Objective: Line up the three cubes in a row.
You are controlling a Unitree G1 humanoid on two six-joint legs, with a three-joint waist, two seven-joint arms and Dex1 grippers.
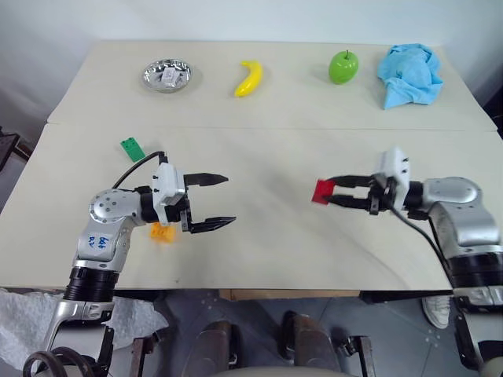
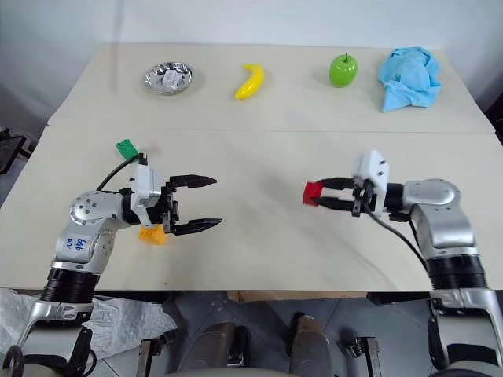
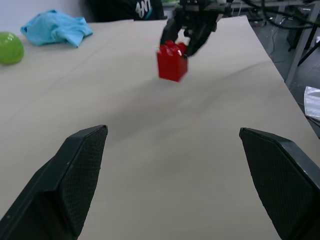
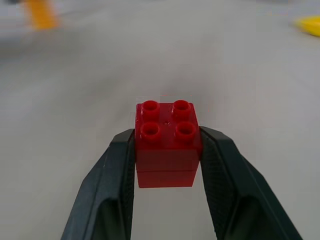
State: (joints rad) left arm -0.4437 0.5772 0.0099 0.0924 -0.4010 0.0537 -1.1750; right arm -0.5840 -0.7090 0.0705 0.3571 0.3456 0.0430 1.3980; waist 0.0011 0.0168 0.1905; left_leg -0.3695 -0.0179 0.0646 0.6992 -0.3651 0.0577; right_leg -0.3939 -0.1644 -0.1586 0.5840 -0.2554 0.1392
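Green, orange-yellow and red, three studded plastic toy-brick cubes are waiting to be lined up on the beige table (image 1: 259, 259): the green cube (image 1: 131, 148) is lying at my far left, while my left gripper (image 1: 211, 203) is hovering with fingers spread wide and empty, ready I think to help, just beside the orange-yellow cube (image 1: 163, 232). Out to the right, my right gripper (image 1: 333, 192) is clenching the red cube (image 1: 322, 192) just above the tabletop, presumably carrying it toward the other two.
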